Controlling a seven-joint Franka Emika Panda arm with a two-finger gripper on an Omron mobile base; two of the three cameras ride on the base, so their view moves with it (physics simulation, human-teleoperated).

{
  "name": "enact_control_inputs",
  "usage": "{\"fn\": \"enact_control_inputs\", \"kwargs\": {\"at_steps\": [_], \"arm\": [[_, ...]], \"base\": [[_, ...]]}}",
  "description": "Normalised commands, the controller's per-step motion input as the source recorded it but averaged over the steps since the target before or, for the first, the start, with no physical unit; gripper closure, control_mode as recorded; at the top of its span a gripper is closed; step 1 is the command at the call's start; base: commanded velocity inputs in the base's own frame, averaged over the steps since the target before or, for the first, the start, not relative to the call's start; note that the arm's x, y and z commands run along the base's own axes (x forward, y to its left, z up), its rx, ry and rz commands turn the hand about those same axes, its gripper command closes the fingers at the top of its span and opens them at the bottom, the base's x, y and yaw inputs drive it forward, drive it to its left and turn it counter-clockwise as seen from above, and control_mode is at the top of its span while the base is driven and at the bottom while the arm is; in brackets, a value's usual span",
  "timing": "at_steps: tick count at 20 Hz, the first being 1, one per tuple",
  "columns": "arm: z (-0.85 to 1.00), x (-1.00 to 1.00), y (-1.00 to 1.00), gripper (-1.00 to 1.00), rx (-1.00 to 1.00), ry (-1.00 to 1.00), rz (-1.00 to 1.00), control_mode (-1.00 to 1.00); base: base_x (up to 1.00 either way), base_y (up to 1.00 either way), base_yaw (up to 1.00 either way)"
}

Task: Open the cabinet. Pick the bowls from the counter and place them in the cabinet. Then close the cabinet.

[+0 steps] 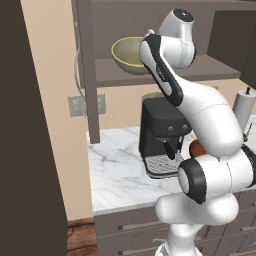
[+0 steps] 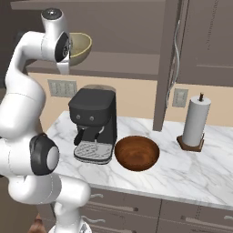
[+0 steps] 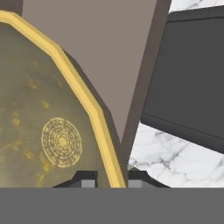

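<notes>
A: So, where does the olive-yellow bowl (image 1: 131, 54) sit right now?

B: On the shelf (image 1: 200, 70) inside the open cabinet (image 2: 177, 41), above the coffee machine (image 2: 94, 123). In the hand view its rim runs up between the two finger tips, so the end effector (image 3: 112, 183) is pinching the bowl's wall, one tip inside and one outside.

A: Why hold it by the rim?

B: My guess is that a deep bowl gives narrow jaws nothing else to grab; the thin wall is the only part that fits. Whether the bowl's base rests on the shelf or hangs just above it, I cannot tell.

A: And the other bowl?

B: The reddish-brown bowl (image 2: 136, 153) is down on the marble surface (image 2: 191, 173), just beside the coffee machine's drip tray, with the paper towel holder (image 2: 194, 122) well apart to its right. It looks untouched, so I judge the job about half done, with the doors left open for the second trip.

A: Any labels or writing?

B: None readable. There is a pale ring pattern on the yellow bowl's floor, but no letters, and the machine shows no brand.
</notes>
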Motion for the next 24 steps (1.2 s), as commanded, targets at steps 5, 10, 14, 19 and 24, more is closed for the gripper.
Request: {"fn": "enact_control_inputs", "kwargs": {"at_steps": [5, 10, 14, 19, 24], "arm": [[0.00, 0.26, 0.20, -1.00, 0.02, 0.00, 0.00, -1.00], [-0.07, 0.00, 0.00, -1.00, 0.07, -0.03, 0.00, -1.00], [-0.03, 0.00, 0.00, -1.00, 0.08, -0.05, 0.00, -1.00], [0.00, -0.23, 0.03, -1.00, 0.05, -0.17, 0.01, -1.00], [0.00, -0.50, 0.01, -1.00, 0.09, -0.28, 0.02, -1.00]], "base": [[0.00, 0.00, 0.00], [0.00, 0.00, 0.00], [0.00, 0.00, 0.00], [0.00, 0.00, 0.00], [0.00, 0.00, 0.00]]}}
